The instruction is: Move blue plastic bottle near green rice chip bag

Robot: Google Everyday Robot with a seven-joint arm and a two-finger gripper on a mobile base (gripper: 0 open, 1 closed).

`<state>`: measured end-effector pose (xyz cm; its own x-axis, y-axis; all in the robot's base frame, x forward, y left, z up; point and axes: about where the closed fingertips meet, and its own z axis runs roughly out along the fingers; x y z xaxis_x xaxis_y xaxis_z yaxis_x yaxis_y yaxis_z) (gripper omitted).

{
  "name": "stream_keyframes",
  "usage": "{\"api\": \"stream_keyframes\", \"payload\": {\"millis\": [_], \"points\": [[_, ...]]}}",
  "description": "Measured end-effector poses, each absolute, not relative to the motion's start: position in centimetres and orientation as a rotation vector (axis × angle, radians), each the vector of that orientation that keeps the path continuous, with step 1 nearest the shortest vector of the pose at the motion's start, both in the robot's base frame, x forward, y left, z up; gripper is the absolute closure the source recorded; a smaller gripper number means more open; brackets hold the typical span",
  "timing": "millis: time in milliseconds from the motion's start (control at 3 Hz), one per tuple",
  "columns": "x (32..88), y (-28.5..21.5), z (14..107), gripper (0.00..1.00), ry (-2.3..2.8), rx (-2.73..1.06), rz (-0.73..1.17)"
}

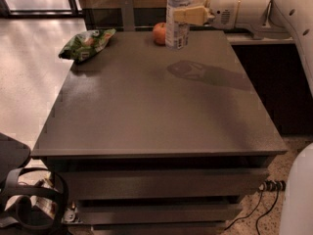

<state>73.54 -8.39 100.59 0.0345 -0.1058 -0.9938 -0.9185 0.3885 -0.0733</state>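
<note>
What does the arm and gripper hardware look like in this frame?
Gripper, top centre at the blue plastic bottle: cream-yellow blocky fingers. Wrist: white rounded housing, dark vent slots, thin orange ring. Arm links: smooth white shells. No cables visible on it.

Grey table [146, 111], top matte, dark shadow [210, 75] on its right half. Three drawer fronts [161, 182] below the top, the upper one slightly ajar. Red-orange apple [158, 33] at the far edge, touching or just behind the blue plastic bottle [177, 18] in the closed gripper [188, 14] there. Grey upright post [127, 12] behind the table. Black cables [252, 212] and a plug [274, 185] on the speckled floor [29, 82], lower right. Black chair part [19, 199], lower left.
</note>
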Motion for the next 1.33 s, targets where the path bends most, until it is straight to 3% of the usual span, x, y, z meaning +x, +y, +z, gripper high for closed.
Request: {"api": "stream_keyframes", "payload": {"millis": [667,1333], "points": [[68.8,-1.2,103.2,1.0,1.389,-1.049,1.008],[68.2,0.5,104.0,1.0,1.348,-1.058,1.078]]}}
